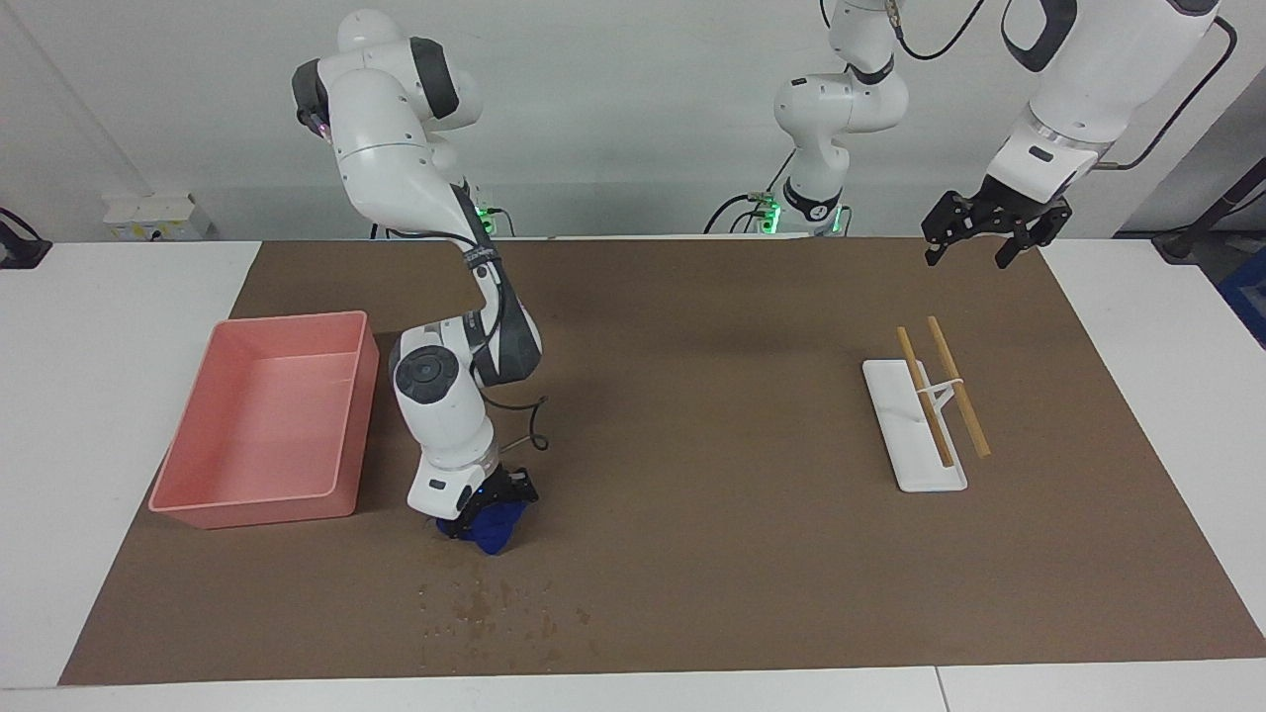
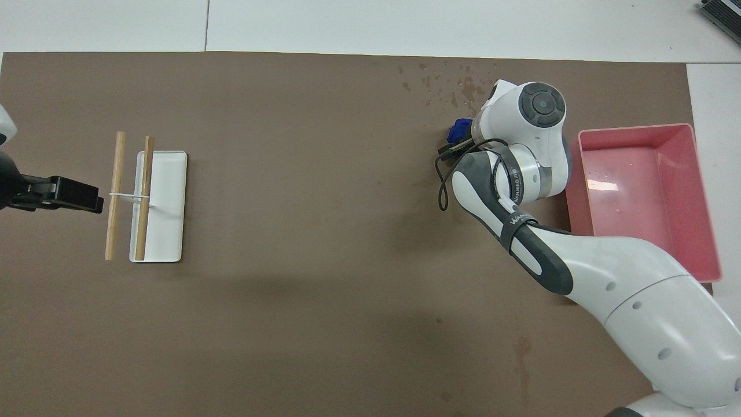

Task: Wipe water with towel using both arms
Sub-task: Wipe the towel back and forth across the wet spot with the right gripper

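Right gripper (image 1: 492, 517), jaws clamped on the towel (image 1: 497, 529), must sweep over the water (image 1: 495, 603); left gripper (image 1: 981, 235) waits, jaws wide.

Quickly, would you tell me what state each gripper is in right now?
Left gripper: open, empty, waiting above the mat.
Right gripper: shut on the towel.

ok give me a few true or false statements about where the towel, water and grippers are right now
1. The right gripper is shut on the towel. True.
2. The towel lies in the pink tray. False: it is at the mat, beside the tray.
3. The water has been wiped away. False: droplets show on the mat, farther from the robots than the towel.
4. The left gripper is open, up near the rack. True.
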Robot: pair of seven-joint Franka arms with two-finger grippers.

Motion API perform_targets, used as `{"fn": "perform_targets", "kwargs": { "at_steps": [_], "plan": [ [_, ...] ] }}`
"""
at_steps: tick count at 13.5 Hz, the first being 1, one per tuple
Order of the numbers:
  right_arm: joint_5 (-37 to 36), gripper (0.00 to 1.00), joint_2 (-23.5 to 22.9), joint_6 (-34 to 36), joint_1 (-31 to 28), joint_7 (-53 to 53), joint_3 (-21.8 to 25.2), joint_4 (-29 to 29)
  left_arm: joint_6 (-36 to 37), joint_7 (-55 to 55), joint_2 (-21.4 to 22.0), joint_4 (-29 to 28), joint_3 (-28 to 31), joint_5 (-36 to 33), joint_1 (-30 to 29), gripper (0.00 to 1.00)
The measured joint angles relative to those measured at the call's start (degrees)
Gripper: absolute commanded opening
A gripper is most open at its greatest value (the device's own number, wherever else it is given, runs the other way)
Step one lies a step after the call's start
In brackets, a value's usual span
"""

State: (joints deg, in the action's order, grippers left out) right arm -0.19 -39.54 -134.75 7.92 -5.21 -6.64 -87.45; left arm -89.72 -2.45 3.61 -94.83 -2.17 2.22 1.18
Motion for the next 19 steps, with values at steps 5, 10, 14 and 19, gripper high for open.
{"fn": "perform_targets", "kwargs": {
  "at_steps": [5, 10, 14, 19],
  "plan": [
    [9.6, 0.0, 1.0, 0.4, 0.0, 14.7, -1.6, -1.7, 0.0, 0.0, 0.0, 0.0, 0.0, 0.0, 0.0, 1.0],
    [21.3, 0.0, 1.2, -2.2, 1.8, 21.9, -2.1, -2.6, 0.0, 0.0, 0.0, 0.0, 0.0, 0.0, 0.0, 1.0],
    [24.9, 0.0, 1.2, -4.9, 2.3, 21.2, -2.4, -3.4, 0.0, 0.0, 0.0, 0.0, 0.0, 0.0, 0.0, 1.0],
    [24.1, 0.0, 1.0, -8.1, 0.0, -0.2, -3.0, -4.4, 0.0, 0.0, 0.0, 0.0, 0.0, 0.0, 0.0, 1.0]
  ]
}}
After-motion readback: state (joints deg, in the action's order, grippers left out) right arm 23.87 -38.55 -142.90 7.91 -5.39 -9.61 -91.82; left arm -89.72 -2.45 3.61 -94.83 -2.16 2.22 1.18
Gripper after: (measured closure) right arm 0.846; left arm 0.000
